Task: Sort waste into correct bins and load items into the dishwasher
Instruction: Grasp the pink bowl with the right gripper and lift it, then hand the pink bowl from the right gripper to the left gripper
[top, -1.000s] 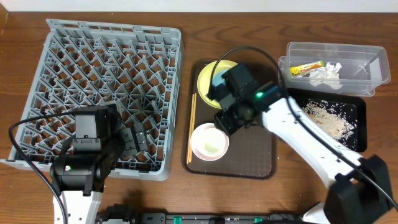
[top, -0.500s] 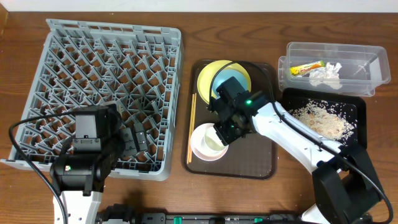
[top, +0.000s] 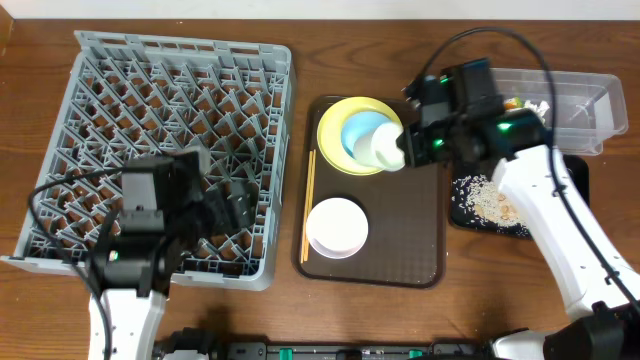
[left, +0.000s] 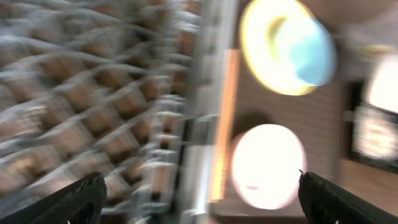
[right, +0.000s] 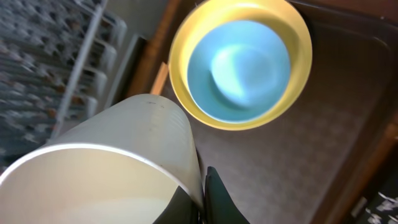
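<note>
My right gripper (top: 405, 150) is shut on the rim of the small white cup (top: 380, 148) and holds it tilted above the light blue bowl (top: 355, 133), which sits on the round yellow plate (top: 333, 122). In the right wrist view the fingers (right: 202, 193) pinch the cup wall (right: 124, 143) over the bowl (right: 239, 68). The pale pink-white bowl (top: 337, 227) and the chopsticks (top: 308, 205) lie on the brown tray (top: 410, 250). My left gripper (top: 235, 205) is open and empty over the grey rack's (top: 150, 90) right side. The left wrist view is blurred.
The clear tub (top: 585, 100) at the back right holds the white napkin (top: 541, 107); the wrapper is mostly hidden by my right arm. The black tray (top: 480, 222) with rice scraps (top: 485, 195) lies below it, partly under the arm.
My right gripper has lifted the white cup from inside the pink-white bowl and swung up and right. My left gripper has moved only slightly over the rack.
</note>
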